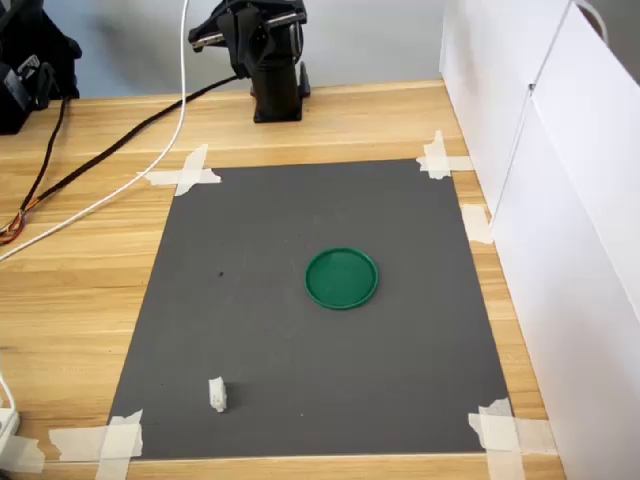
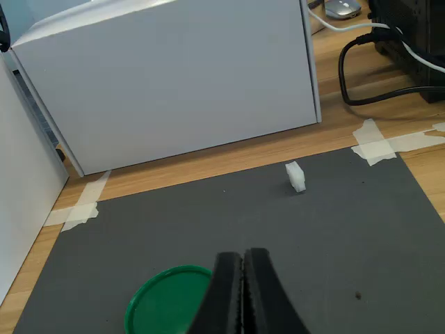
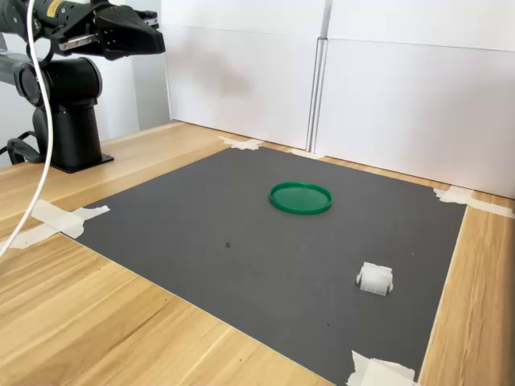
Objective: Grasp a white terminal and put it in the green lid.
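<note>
A small white terminal (image 1: pixel 218 394) lies on the dark grey mat (image 1: pixel 260 330) near its front left corner in the first exterior view; it also shows as the terminal (image 3: pixel 375 278) and the terminal (image 2: pixel 296 176). The green lid (image 1: pixel 342 278) rests flat near the mat's middle, empty, also seen as the lid (image 3: pixel 300 197) and the lid (image 2: pixel 163 302). My gripper (image 2: pixel 243 263) is shut with nothing in it, its black fingers pressed together. It hangs high by the arm's base (image 1: pixel 275 70), far from both objects; the gripper (image 3: pixel 153 42) shows at the second exterior view's upper left.
White boards (image 1: pixel 560 200) wall off the first exterior view's right side. White tape strips (image 1: pixel 185 175) hold the mat's corners. Black and white cables (image 1: pixel 120 160) trail over the wooden table (image 1: pixel 80 290) at the first exterior view's left.
</note>
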Controlling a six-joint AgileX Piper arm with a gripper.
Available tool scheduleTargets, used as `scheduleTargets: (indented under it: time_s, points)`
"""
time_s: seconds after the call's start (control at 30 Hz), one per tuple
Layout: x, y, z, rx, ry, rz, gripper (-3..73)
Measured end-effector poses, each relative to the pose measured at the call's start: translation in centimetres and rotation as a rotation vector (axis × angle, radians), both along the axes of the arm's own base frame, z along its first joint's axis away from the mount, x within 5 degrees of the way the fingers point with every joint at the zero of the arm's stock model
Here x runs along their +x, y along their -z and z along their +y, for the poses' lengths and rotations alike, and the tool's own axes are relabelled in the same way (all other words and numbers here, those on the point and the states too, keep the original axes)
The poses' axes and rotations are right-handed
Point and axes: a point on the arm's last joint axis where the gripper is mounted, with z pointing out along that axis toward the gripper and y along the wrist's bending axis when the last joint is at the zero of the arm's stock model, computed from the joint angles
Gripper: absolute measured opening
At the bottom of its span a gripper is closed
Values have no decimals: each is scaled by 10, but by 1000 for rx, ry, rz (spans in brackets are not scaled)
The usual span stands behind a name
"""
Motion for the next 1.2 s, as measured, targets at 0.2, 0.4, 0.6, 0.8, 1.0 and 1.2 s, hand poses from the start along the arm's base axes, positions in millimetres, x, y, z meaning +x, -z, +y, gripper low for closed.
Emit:
scheduleTargets:
  time_s: [0.2, 0.4, 0.6, 0.8, 1.0, 1.2]
  points:
    - [0, 0, 0, 0, 0, 0, -21]
    - [4, 2, 0, -1, 0, 35, -21]
    - [7, 4, 0, -2, 0, 63, -21]
    - [13, 8, 0, -4, 0, 125, -21]
    - [21, 3, 1, -5, 0, 179, -21]
    - [34, -22, 1, -7, 0, 185, -21]
